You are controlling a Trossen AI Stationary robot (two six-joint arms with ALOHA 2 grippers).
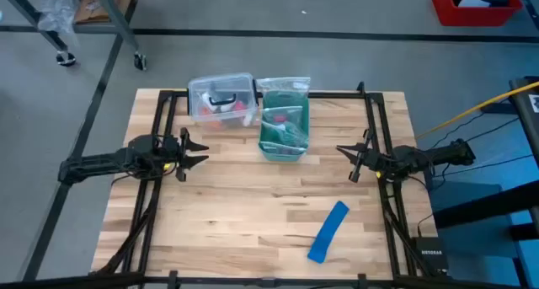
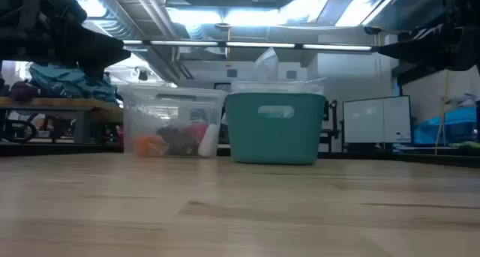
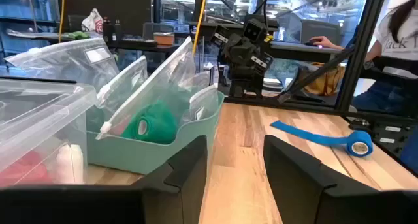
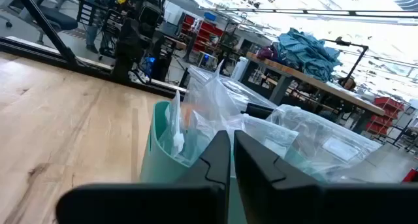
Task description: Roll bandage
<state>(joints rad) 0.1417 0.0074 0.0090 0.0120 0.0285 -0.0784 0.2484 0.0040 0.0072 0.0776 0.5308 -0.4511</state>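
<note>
From table height the bright blue fabric bandage strip point(image 1: 328, 232) is hidden; it lies well apart from my parted, empty left gripper point(image 1: 199, 152) and my closed, empty right gripper point(image 1: 344, 152).

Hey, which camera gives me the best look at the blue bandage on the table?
The high view: the bandage lies fully visible, a flat strip on bare wood. The left wrist view shows it obliquely, one end partly rolled. The low and right wrist views don't show it.
</note>
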